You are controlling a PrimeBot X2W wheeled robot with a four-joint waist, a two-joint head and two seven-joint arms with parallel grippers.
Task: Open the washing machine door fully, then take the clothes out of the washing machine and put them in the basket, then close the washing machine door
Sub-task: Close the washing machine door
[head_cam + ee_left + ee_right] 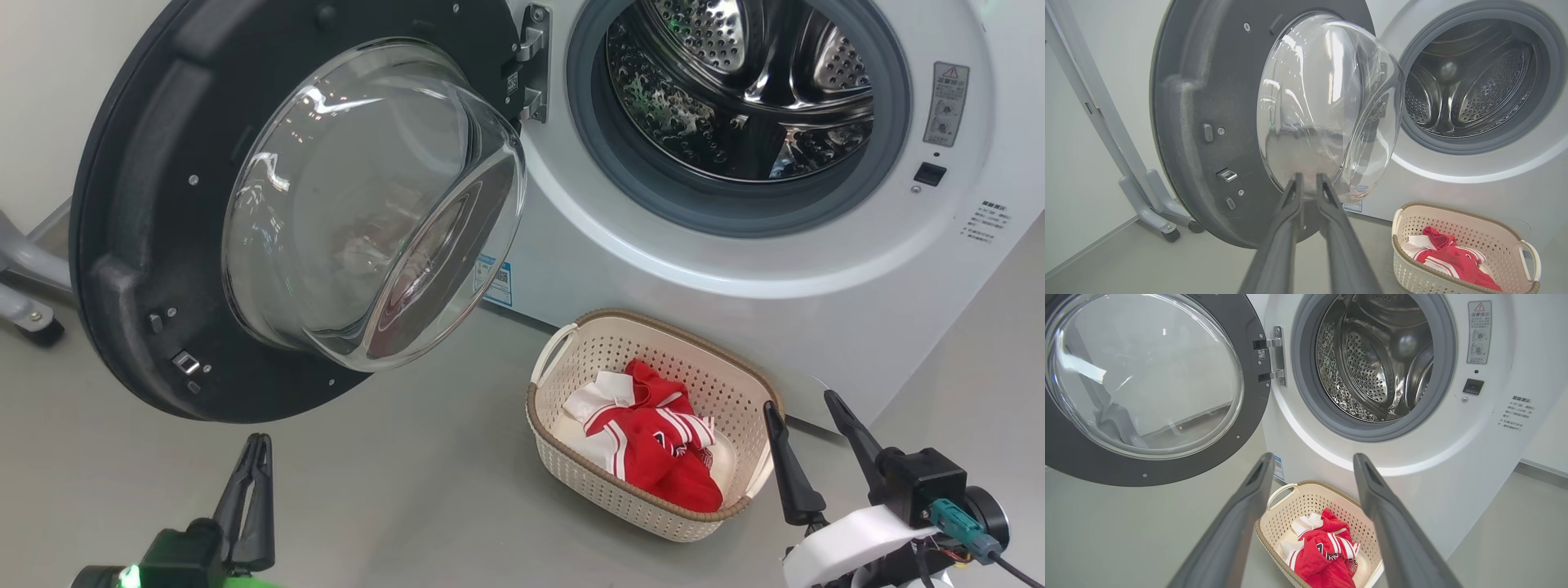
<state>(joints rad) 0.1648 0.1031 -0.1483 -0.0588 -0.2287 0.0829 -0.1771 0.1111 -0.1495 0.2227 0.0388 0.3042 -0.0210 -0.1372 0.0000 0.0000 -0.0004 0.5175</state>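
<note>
Now the door (139, 245) stands wide open; the drum (735, 98) looks empty; the clothes (653, 441) lie in the basket (608, 490), on the floor just before the washer (735, 278). Left jaws are together, empty, near the door's lower edge; right jaws are apart, empty, beside the basket. Risks in closing: a push on the curved glass may slip; the swinging door may clip the basket; a weak push may not latch.

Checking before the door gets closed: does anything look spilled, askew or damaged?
Nothing stands out. The clothes lie inside the basket, none on the floor; the washing machine looks empty, and the washing machine door hangs open, glass unbroken.
</note>
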